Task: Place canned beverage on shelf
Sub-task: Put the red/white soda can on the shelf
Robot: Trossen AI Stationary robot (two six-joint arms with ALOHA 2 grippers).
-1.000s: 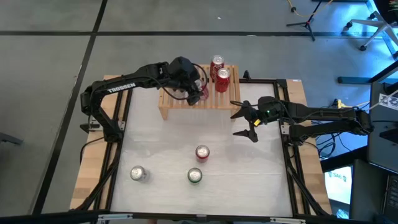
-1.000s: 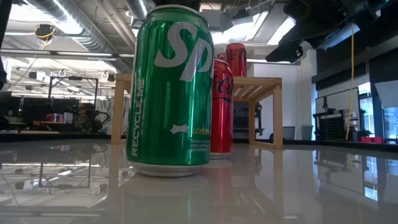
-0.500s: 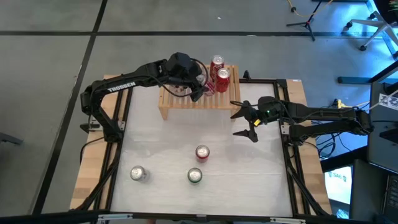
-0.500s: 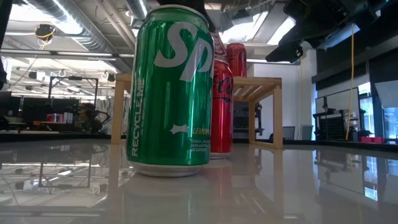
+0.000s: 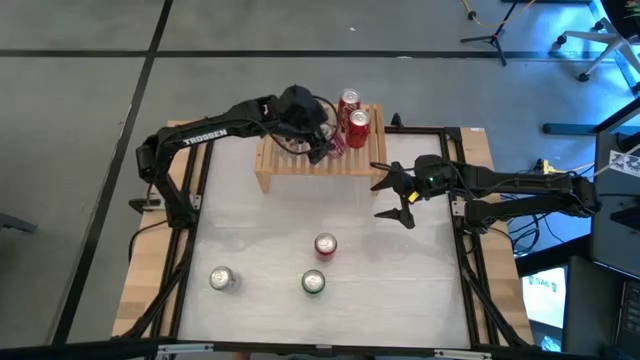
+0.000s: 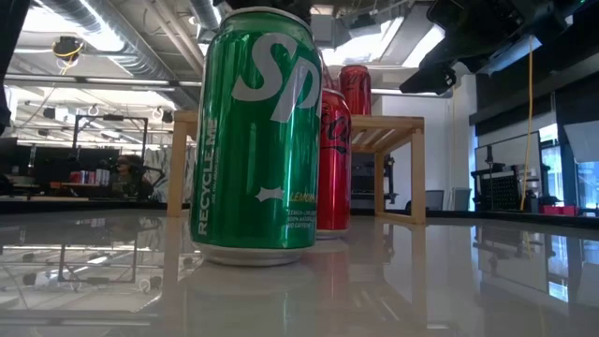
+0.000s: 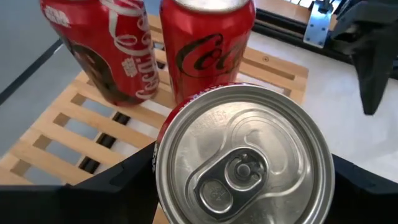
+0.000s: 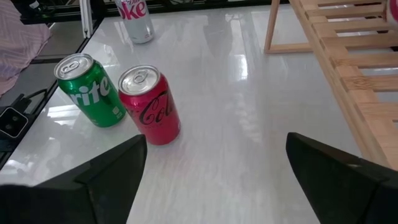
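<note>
My left gripper (image 5: 326, 140) is shut on a red can (image 7: 242, 162) over the slatted top of the light wooden shelf (image 5: 300, 160), at its right half. Two more red cans (image 5: 348, 100) (image 5: 358, 122) stand upright on the shelf's slats just beyond it; they also show in the left wrist view (image 7: 118, 43) (image 7: 208, 43). My right gripper (image 5: 395, 196) is open and empty above the table, right of the shelf's near right leg. My left gripper pinches the red can by its side wall just under the top rim (image 7: 160, 155), one finger (image 7: 118, 186) on each side. The can is tilted, its top toward the wrist camera. The can itself hides whether its base rests on the slats.
A red can (image 5: 325, 245), a green can (image 5: 313, 282) and a silver can (image 5: 222, 279) stand upright on the white table's near half; they also show in the right wrist view (image 8: 149, 106) (image 8: 93, 90) (image 8: 134, 18). The shelf's left half shows bare slats.
My left gripper has carried the red can a short way over the shelf toward the table's far right, closer to the two cans standing there. The can has stayed tilted in the shut fingers.
</note>
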